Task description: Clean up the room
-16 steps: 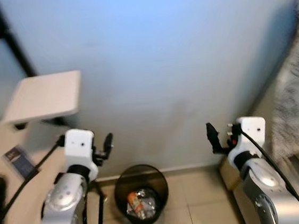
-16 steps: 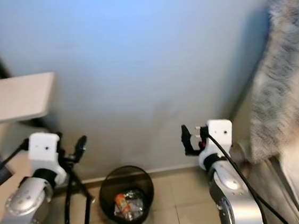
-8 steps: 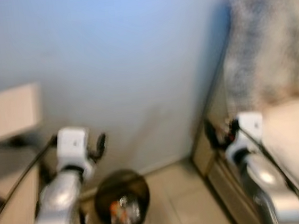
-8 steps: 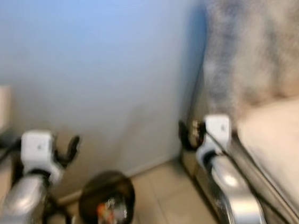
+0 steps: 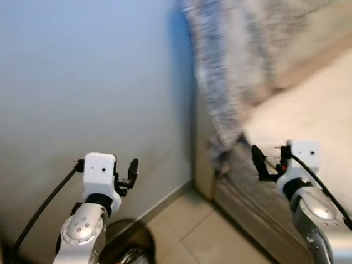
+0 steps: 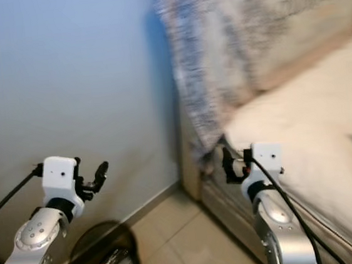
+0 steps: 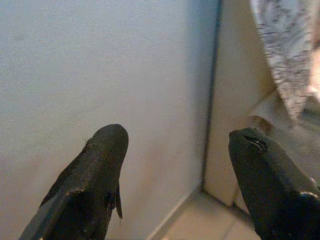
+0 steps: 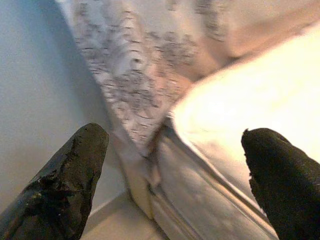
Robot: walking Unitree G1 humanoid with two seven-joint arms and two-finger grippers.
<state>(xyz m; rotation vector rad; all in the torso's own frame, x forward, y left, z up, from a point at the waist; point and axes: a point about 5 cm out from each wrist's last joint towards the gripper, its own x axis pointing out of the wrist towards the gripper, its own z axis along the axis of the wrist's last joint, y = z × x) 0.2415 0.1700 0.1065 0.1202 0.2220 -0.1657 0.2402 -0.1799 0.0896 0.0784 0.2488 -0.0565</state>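
Below left gripper, black bin holding litter (blurred), right gripper near bed, both jaws spread.

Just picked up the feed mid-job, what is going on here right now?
Nothing is being handled. Both pincers are raised, open and empty: the left pincer faces the pale wall, the right pincer faces the bed with a patterned blanket draped at its corner. A black bin with some trash sits on the tile floor by the left arm. The picture is blurred.
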